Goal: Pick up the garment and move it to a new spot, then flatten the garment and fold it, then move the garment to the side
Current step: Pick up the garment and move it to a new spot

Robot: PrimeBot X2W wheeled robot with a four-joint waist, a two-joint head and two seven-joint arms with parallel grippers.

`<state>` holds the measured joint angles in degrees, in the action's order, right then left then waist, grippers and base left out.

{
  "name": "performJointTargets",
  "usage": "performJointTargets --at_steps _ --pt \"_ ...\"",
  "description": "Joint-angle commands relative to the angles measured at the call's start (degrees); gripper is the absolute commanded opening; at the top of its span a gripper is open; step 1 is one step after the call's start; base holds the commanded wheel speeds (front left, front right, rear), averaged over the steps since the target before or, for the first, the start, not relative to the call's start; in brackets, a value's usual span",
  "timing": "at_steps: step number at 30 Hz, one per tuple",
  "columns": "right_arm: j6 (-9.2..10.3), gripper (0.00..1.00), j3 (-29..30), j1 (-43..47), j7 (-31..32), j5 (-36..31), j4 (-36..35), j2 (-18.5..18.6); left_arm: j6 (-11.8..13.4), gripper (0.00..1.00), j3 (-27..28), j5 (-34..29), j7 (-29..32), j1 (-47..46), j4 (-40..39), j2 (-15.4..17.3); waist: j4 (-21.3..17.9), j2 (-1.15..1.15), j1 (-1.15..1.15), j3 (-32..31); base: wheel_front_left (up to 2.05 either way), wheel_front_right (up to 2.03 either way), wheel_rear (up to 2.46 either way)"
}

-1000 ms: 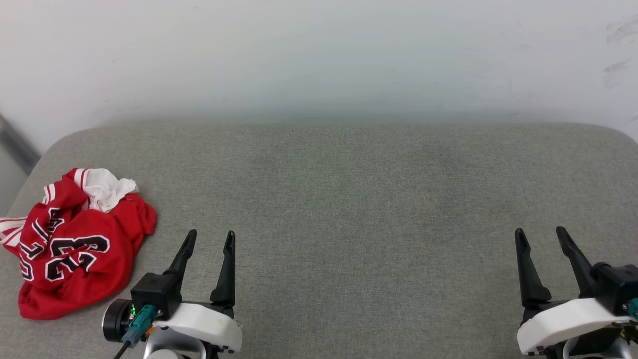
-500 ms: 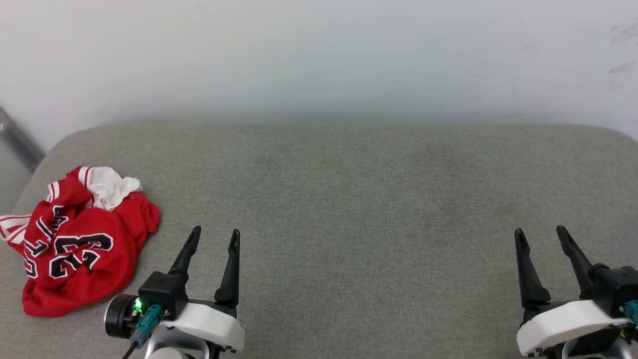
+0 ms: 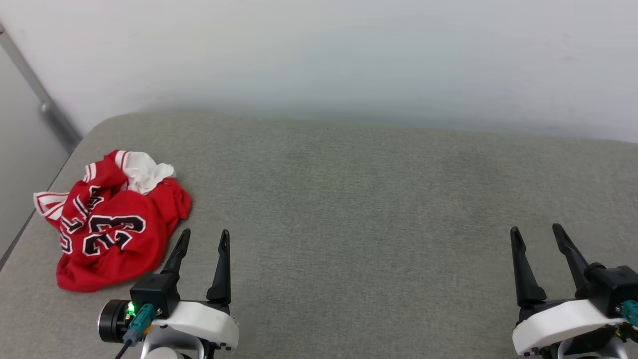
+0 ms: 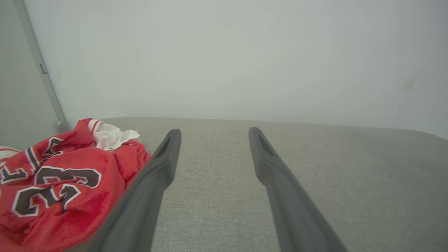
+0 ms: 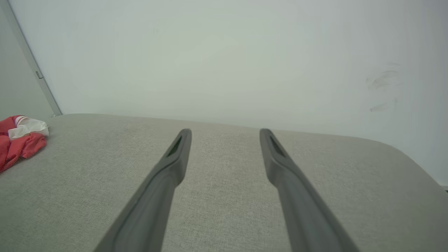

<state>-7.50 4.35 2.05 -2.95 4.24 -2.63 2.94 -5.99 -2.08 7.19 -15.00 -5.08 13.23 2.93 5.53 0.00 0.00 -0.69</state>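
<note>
Wall (image 3: 319, 50) backs the grey bench (image 3: 374, 199); the right wrist view catches scuffs (image 5: 383, 78) on it. The garment (image 3: 117, 219), a crumpled red heap with a white sleeve and black 23 uppermost, lies at the bench's left end, just beside the left hand (image 3: 205, 233). That hand and the right hand (image 3: 535, 229), well apart from the heap, both gape wide and hold nothing.

Red on grey
The garment (image 3: 117, 224) is red, white-sleeved, its black 23 outlined white (trim striped); the padded surface (image 3: 359, 209) is grey.
</note>
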Motion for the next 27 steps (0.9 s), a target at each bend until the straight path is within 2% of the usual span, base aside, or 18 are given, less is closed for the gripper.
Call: performJointTargets --at_steps 1,18,27 --pt "0.02 1.00 -0.46 -0.13 0.08 0.00 -0.37 -0.10 0.24 1.00 0.17 -0.23 -0.27 -0.74 0.18 -0.04 2.15 0.00 0.00 0.07 0.00 0.00 0.00" --pt "0.03 1.00 -6.29 -1.27 0.07 0.70 -1.60 -0.09 0.58 1.00 4.66 -0.17 -0.22 0.35 -0.24 -0.06 18.84 0.00 0.00 0.63 0.00 0.00 0.00" --pt "0.03 1.00 -7.25 -1.77 0.51 0.55 -2.18 -0.09 0.33 1.00 5.86 0.11 -0.22 0.94 -0.77 -0.06 24.34 0.00 0.00 0.93 0.00 0.00 0.00"
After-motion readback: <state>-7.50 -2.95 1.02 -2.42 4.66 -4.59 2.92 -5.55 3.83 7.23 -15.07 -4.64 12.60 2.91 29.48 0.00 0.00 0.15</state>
